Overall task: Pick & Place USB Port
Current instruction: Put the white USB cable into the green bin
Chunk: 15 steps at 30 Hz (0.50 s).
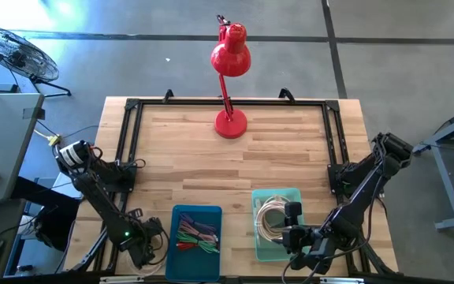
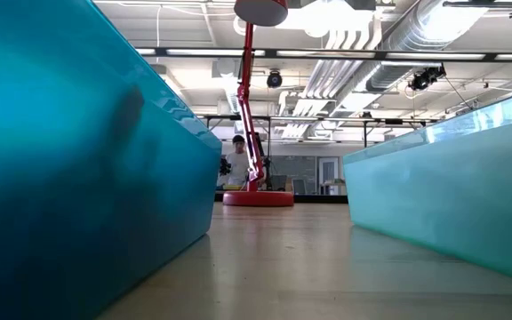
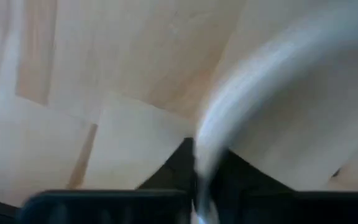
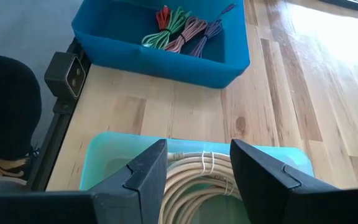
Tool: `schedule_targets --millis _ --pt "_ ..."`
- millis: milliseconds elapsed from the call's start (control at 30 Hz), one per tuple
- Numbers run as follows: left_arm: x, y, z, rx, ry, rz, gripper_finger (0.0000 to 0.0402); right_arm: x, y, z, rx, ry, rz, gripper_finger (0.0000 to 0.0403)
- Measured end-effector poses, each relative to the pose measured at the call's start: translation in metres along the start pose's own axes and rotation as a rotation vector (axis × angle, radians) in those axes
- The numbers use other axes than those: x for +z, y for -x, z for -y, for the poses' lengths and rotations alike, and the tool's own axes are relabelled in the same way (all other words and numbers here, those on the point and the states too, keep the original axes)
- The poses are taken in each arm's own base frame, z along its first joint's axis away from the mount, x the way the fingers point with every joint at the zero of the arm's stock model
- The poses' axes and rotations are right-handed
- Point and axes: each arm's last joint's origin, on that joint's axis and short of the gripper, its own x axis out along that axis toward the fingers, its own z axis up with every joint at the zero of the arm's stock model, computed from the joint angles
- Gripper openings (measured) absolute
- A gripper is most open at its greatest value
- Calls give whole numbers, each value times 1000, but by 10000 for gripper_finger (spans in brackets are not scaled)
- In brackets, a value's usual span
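Observation:
A pale teal bin (image 1: 277, 197) near the table's near edge holds a coil of white cables (image 1: 271, 217). Left of it, a blue bin (image 1: 178, 237) holds several coloured cables (image 1: 198, 235). My right gripper (image 4: 197, 171) is open above the teal bin's near end, one finger on each side of the white coil (image 4: 194, 186), pointing toward the blue bin (image 4: 160, 62). My left gripper (image 1: 146, 243) sits low by the blue bin's left wall and is closing on a white cable between its fingers.
A red desk lamp (image 1: 229, 118) stands at the table's far middle, with bare wood between it and the bins. A black frame (image 1: 132, 106) runs along the table edges. A person's leg (image 4: 5, 106) stands off the table's near side. A person (image 2: 236, 164) is far behind.

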Motion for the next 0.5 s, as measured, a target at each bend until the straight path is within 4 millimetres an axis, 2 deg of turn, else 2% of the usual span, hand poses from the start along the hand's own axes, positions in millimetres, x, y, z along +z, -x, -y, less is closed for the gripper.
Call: schedule_targets --millis 67,300,500 --pt "0 0 -1 10 -15 11 17 0 1 -1 5 1 -1 169" --pt "0 1 -1 31 3 11 10 -1 1 -1 10 -5 -3 169" --pt "1 12 -3 132 5 68 10 0 1 -1 -13 9 10 169"
